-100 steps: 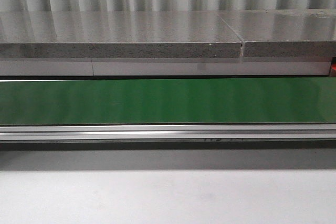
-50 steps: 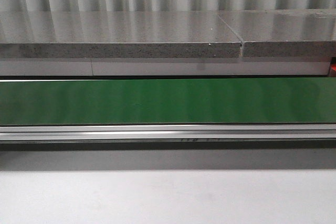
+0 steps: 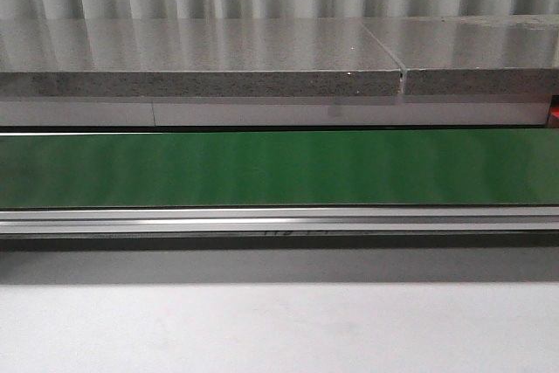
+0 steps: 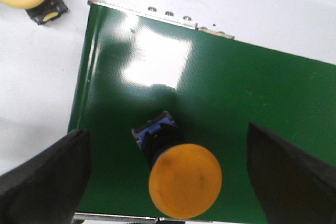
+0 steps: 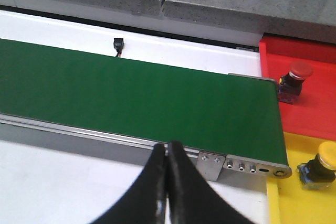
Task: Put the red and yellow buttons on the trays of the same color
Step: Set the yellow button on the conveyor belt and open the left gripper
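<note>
1. Nothing large has shifted in the front view since a second ago; only faint marks on the green belt [image 3: 279, 168] and its rail have moved, so it seems to be running.
2. Red tray [image 5: 310, 93] and yellow tray [image 5: 299, 182] sit at the belt's end, each already holding a matching button.
3. Left end effector [image 4: 165, 182] hangs wide open around a yellow button [image 4: 181, 174] lying on the belt, probably ready to grasp.
4. Right end effector [image 5: 168, 182] waits pinched closed, empty.

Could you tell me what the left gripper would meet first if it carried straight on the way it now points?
Probably the yellow mushroom-head push button lying on the green conveyor belt, between the open left gripper's fingers; depth is unclear.
</note>
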Robot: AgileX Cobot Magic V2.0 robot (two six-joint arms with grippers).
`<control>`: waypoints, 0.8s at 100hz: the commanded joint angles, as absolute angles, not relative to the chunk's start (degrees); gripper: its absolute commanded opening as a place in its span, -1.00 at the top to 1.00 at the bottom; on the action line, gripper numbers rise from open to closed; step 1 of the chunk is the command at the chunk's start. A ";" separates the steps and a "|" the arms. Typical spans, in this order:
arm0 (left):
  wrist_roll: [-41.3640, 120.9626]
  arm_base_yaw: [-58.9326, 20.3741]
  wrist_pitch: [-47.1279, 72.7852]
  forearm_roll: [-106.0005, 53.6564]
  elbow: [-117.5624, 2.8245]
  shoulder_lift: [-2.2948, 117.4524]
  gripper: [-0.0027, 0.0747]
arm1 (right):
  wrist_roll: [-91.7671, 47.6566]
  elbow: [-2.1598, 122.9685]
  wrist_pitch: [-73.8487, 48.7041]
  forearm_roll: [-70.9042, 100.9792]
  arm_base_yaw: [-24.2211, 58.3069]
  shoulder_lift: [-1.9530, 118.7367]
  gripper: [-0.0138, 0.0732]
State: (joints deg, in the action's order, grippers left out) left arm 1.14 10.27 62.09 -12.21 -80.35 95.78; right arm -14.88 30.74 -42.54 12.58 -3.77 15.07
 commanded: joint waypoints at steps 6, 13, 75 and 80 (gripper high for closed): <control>1.12 10.21 60.39 -13.79 -84.26 93.54 -0.59 | -15.55 31.94 -38.61 12.86 -3.90 15.50 0.80; 1.01 10.96 60.53 -13.61 -85.23 93.54 -0.59 | -15.55 31.94 -38.61 12.86 -3.90 15.50 0.80; -8.31 22.69 57.23 -11.22 -88.62 102.13 -0.59 | -15.55 31.94 -38.61 12.86 -3.90 15.50 0.80; -9.17 22.79 58.53 -11.00 -90.40 104.10 -0.59 | -15.55 31.94 -38.61 12.86 -3.90 15.50 0.80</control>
State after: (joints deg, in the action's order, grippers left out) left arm -7.53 22.44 58.73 -10.31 -86.56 104.40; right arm -14.88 30.74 -42.54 12.58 -3.77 15.07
